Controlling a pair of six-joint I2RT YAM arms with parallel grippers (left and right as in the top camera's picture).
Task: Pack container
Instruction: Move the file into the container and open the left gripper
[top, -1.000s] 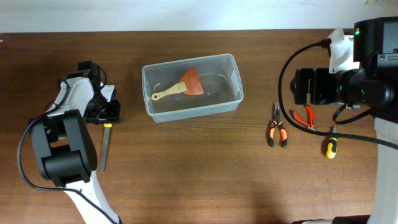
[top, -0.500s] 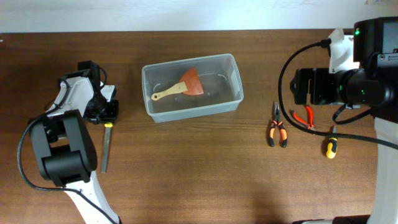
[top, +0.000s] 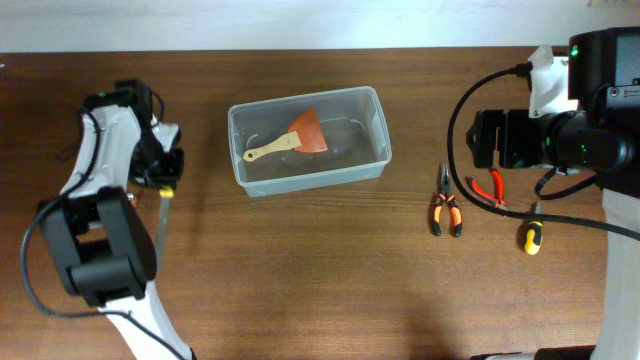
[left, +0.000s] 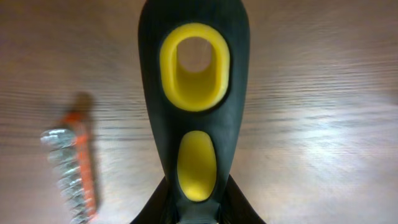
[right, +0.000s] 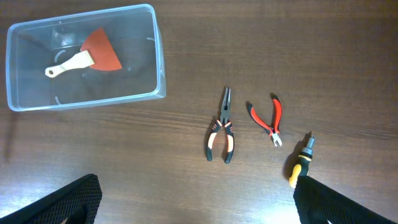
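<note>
The brown table (top: 330, 280) carries everything. The container (top: 308, 140) sits a little left of its middle, toward the far edge, with an orange-bladed scraper (top: 295, 138) lying inside. At nine o'clock from it, the left gripper (top: 163, 178) is clamped on the black-and-yellow handle of a hand tool (left: 196, 124), whose grey blade points to six o'clock. The right gripper (right: 196, 186) is spread wide and holds nothing. Around four o'clock from the container lie orange pliers (top: 445, 205), red cutters (top: 490, 187) and a yellow screwdriver (top: 532, 235), near one another.
</note>
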